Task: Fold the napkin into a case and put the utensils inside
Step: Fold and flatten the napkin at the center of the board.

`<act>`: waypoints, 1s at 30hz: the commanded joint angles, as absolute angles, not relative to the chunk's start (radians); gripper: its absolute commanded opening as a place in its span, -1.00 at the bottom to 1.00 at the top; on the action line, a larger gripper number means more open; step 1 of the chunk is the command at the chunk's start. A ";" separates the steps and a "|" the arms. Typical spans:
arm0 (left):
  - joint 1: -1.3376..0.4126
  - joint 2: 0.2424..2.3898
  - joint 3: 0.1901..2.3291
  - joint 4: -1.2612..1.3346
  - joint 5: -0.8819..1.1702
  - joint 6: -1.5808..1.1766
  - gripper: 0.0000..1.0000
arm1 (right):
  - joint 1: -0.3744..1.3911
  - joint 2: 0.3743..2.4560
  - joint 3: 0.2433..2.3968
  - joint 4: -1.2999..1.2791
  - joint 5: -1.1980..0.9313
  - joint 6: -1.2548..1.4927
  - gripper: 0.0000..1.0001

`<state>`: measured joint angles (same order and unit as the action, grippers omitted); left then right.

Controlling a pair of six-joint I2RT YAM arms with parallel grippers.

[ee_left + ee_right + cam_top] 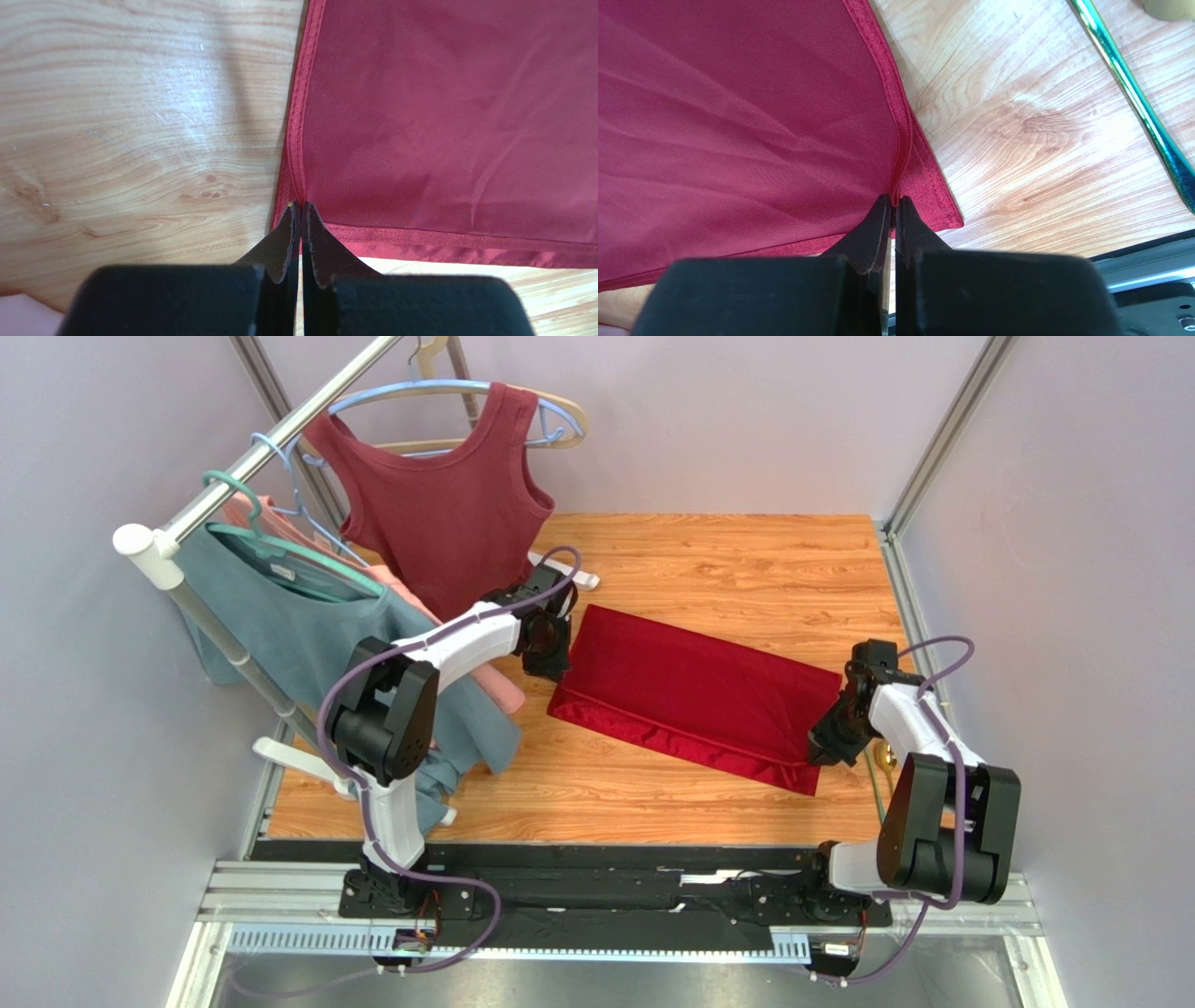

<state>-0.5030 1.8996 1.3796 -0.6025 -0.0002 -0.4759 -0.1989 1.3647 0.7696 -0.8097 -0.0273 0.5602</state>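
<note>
Currently, napkin: bright crimson, shiny thin cloth, folded into 1 oblong, flat on the wooden table between the 2 arms.
Left gripper: I see it clenched on the hem at the cloth's left end.
Right gripper: clenched on the near right corner hem.
Utensils: 1 slim green metal handle and 1 gold spoon on the wood, right of the cloth, apart.

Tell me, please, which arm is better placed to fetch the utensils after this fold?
Likely the right: the right gripper pinches the napkin corner beside the utensils, while the left gripper grips the opposite end, away from them.
</note>
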 commanded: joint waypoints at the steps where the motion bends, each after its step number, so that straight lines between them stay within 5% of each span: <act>1: -0.509 1.913 1.377 -0.607 0.002 -0.491 -1.00 | -0.201 1.339 0.753 -0.779 -0.002 0.594 -1.00; 30: -0.540 1.715 1.269 -0.641 0.023 -0.520 -1.00 | -0.201 1.164 0.787 -0.957 -0.002 0.650 -1.00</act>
